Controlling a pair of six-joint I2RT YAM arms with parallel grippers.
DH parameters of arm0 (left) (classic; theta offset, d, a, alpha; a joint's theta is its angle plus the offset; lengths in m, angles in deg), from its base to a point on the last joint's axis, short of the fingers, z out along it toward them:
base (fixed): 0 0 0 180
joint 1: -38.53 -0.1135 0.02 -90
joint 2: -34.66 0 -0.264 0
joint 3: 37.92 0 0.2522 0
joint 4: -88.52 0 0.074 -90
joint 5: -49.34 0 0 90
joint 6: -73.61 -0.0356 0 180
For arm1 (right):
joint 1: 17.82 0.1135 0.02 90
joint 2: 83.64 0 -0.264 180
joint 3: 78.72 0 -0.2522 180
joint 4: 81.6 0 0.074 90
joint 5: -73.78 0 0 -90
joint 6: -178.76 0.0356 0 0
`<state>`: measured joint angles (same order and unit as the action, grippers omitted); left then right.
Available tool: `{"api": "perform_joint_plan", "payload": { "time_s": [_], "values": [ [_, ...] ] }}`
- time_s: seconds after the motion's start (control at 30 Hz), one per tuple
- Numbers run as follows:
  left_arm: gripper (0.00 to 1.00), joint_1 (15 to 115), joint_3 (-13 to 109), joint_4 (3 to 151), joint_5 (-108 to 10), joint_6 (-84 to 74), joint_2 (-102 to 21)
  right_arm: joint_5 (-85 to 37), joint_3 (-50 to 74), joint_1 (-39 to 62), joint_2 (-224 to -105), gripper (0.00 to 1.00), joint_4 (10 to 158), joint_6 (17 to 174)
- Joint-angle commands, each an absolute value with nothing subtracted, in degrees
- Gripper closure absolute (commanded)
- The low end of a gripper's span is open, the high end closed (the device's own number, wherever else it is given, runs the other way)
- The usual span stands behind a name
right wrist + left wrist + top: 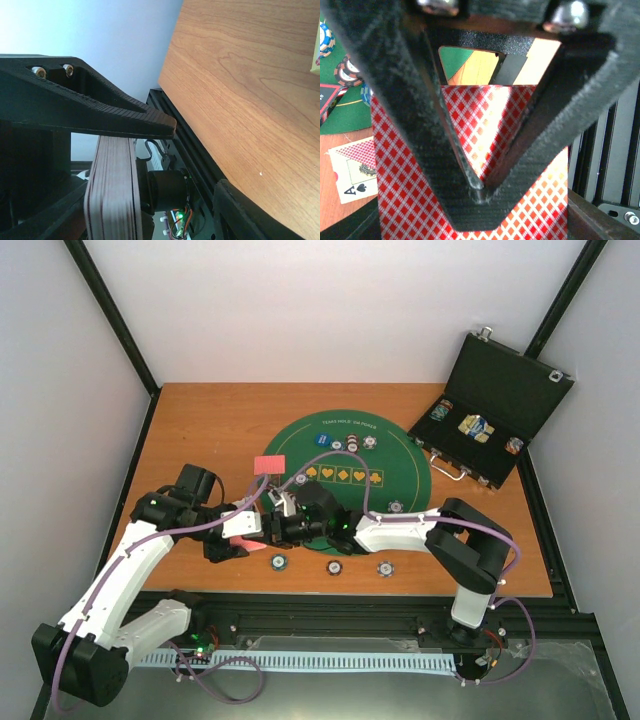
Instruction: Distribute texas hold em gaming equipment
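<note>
red-backed card deck point(400, 195) pinched in left end effector point(480, 175)

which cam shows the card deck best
Left wrist: the card deck, pinched in the left gripper, shows its red diamond back close up. Right wrist shows only its stacked edge; top external, a pink sliver.

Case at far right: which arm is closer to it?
Right. The right arm bends in front of the case, not touching it; the left arm is far off on the left side.
</note>
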<state>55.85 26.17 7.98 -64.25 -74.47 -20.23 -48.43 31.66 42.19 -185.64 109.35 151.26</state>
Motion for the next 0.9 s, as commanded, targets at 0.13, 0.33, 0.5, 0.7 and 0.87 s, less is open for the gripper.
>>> {"api": "perform_joint_plan", "payload": {
  "time_s": [0.13,0.33,0.5,0.7,0.87],
  "values": [
    [0.48,55.8,28.8,7.5,-65.4,-75.1,-19.2,-47.5,36.2,40.2,-182.6,0.47,108.5,151.0],
    [0.48,55.8,28.9,7.6,-65.8,-74.9,-19.4,-46.9,36.5,40.1,-180.1,0.53,105.0,149.3],
    [0.48,55.7,28.9,7.5,-65.5,-75.0,-19.1,-46.4,37.3,39.8,-177.4,0.6,102.9,148.4],
    [0.48,55.8,28.7,8.0,-65.5,-75.0,-19.5,-45.2,36.0,39.7,-174.3,0.76,98.3,147.0],
    [0.48,55.8,28.4,8.3,-65.3,-75.0,-19.9,-44.1,34.8,39.5,-172.0,0.86,93.3,145.2]
  ]
}}
